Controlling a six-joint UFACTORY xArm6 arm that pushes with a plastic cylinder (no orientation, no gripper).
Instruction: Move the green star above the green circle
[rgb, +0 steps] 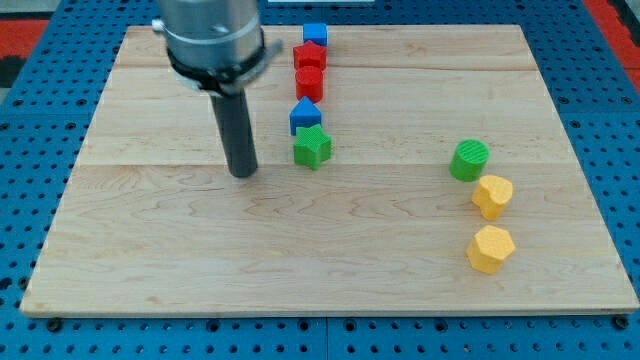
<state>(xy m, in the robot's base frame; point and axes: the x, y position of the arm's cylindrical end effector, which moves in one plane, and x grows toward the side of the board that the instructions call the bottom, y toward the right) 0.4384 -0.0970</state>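
Tip (242, 173) of my rod sat on the wooden board (150, 260), no jaws to read, touching nothing, just left of the green star (312, 147). Blue block (305, 116) touched the star's top; two red blocks (309, 70), a cylinder and a star, and a blue cube (315, 35) stacked above. Green circle (469, 160) lay well right, beside a yellow heart and a yellow hexagon. Arm cut off at top.

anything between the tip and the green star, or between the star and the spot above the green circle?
Nothing visible. My tip sits just to the view's left of the green star, bare board between. The blue block touches the star's top side, off the path to the green circle.
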